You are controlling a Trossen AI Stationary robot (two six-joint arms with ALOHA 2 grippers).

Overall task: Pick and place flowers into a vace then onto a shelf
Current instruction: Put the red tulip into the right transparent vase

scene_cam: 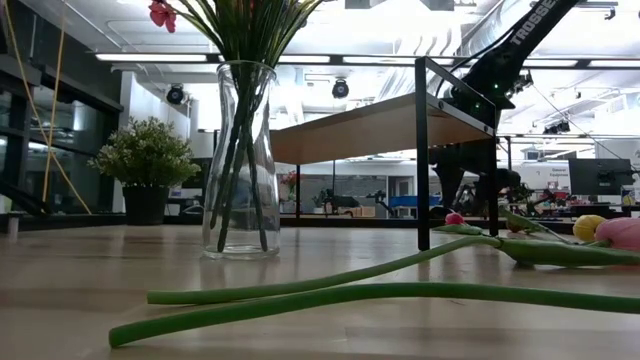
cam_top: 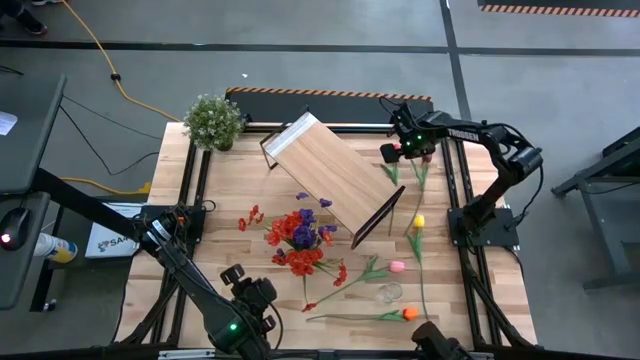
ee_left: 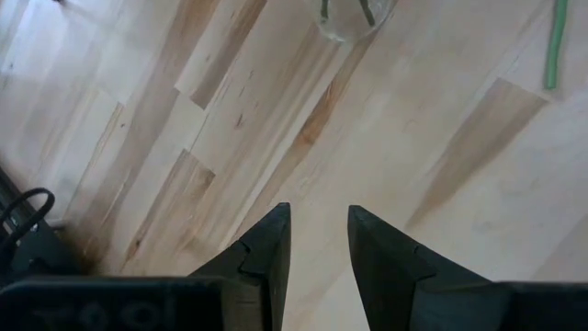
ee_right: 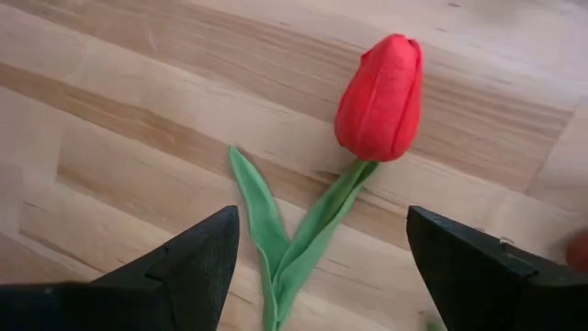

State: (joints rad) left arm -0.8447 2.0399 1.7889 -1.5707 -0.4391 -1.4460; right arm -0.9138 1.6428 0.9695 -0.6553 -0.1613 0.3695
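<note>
Left gripper (cam_top: 238, 283) sits near the table's (cam_top: 470, 300) front edge, over bare wood; jaws part-open with a narrow gap, holding nothing. A potted plant (cam_top: 213, 121) stands at the far left corner. Glass vase (scene_cam: 240, 160), mid-table, already holds a bunch of flowers (cam_top: 300, 236), red sprays and purple sprigs. The shelf (cam_top: 330, 175) lies askew behind the vase, one black-framed end toward the right. Loose tulips lie on the right half of the table: a pink tulip (cam_top: 397, 266), an orange tulip (cam_top: 410, 314), a yellow tulip (cam_top: 418, 221). Right gripper (cam_top: 403, 150) hovers at the far right, beside the shelf's end, jaws spread wide, straddling the stem of a red tulip (ee_right: 379, 87) lying flat on the wood; not gripped.
</note>
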